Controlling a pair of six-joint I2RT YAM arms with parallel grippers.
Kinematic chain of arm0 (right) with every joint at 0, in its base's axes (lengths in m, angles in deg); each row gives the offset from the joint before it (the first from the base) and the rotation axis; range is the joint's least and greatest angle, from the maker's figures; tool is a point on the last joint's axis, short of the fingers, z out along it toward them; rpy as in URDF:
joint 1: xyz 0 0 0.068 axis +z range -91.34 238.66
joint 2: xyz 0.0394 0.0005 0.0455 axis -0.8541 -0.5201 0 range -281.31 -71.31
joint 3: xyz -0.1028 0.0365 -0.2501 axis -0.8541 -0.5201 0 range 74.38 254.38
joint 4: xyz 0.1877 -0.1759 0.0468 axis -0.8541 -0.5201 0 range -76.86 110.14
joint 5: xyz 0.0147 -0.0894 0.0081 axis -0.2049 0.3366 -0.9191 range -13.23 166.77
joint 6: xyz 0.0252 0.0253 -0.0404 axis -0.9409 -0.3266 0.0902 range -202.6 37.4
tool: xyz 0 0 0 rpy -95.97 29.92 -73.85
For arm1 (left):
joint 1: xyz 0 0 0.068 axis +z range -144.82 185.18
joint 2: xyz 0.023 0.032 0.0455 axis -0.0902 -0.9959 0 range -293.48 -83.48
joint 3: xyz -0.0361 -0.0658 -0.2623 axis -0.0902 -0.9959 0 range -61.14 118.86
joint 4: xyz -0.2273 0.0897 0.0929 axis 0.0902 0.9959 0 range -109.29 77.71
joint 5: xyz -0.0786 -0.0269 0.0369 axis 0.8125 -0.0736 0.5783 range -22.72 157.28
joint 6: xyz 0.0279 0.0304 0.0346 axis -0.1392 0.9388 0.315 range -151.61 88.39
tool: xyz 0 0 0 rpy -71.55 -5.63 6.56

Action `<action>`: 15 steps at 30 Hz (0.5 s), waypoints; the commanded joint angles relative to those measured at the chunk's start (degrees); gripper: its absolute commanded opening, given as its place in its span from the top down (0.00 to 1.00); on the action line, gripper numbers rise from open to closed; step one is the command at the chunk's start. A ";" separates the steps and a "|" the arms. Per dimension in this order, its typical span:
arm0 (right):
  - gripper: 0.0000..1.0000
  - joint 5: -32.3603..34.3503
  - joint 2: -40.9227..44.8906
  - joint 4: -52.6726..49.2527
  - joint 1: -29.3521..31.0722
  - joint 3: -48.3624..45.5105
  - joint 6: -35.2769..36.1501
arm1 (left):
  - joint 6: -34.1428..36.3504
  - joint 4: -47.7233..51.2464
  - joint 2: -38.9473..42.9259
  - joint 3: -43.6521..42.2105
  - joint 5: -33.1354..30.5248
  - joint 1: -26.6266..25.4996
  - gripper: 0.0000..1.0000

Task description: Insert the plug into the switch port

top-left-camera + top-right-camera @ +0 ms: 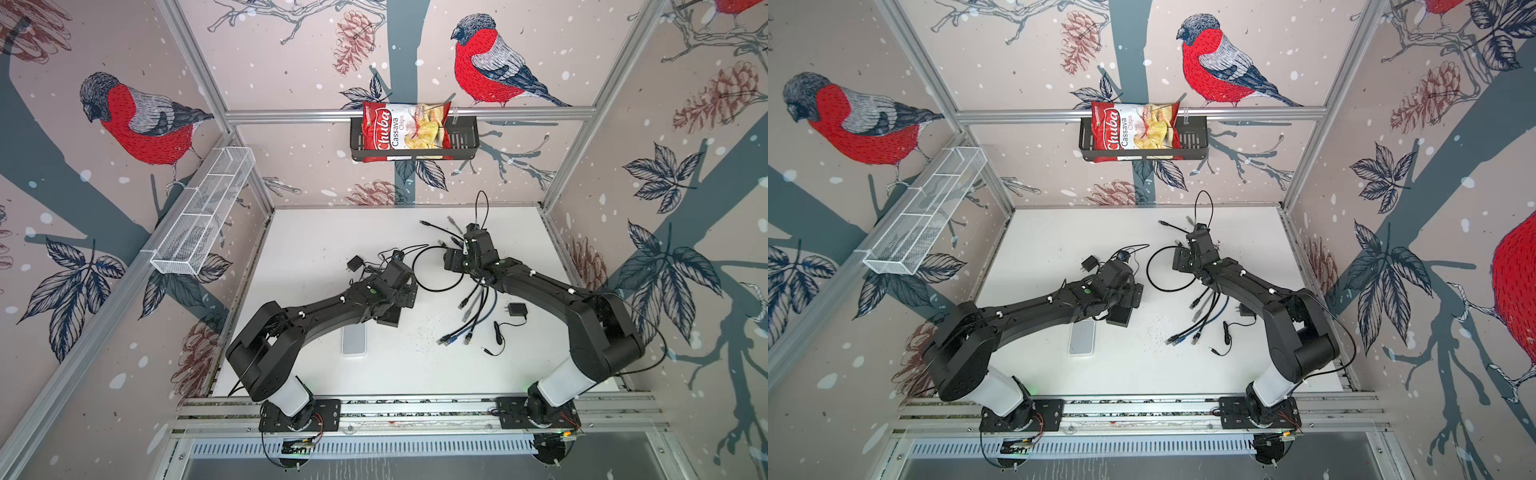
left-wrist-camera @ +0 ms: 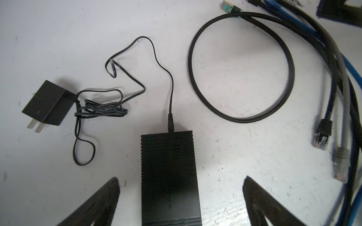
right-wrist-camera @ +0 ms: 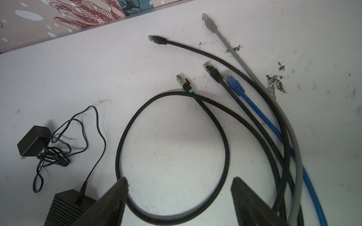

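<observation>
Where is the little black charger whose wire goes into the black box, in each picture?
In both top views: the charger lies just left of the round loop of black cable.
Left wrist view: the charger lies beside the black box, prongs showing, with its wire running into the box.
Right wrist view: the charger lies near the box, outside the loop.
Shared landmark: that cable loop.
</observation>
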 commanded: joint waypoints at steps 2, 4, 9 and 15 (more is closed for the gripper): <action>0.16 1.90 1.28 -0.49 -0.05 -1.37 -2.98 | 3.77 -6.90 2.28 -2.24 3.25 -0.29 0.03; 0.16 2.17 1.72 -0.87 -0.04 -1.89 -3.69 | 4.53 -9.17 3.30 -3.51 4.09 -0.36 0.04; 0.17 4.07 3.19 -3.26 -0.37 -3.13 -4.25 | 5.89 -16.62 5.71 -7.31 5.04 -0.71 0.04; 0.24 7.65 4.30 -6.89 -1.93 -5.74 -3.33 | 8.32 -23.86 6.65 -10.61 4.67 -1.75 0.04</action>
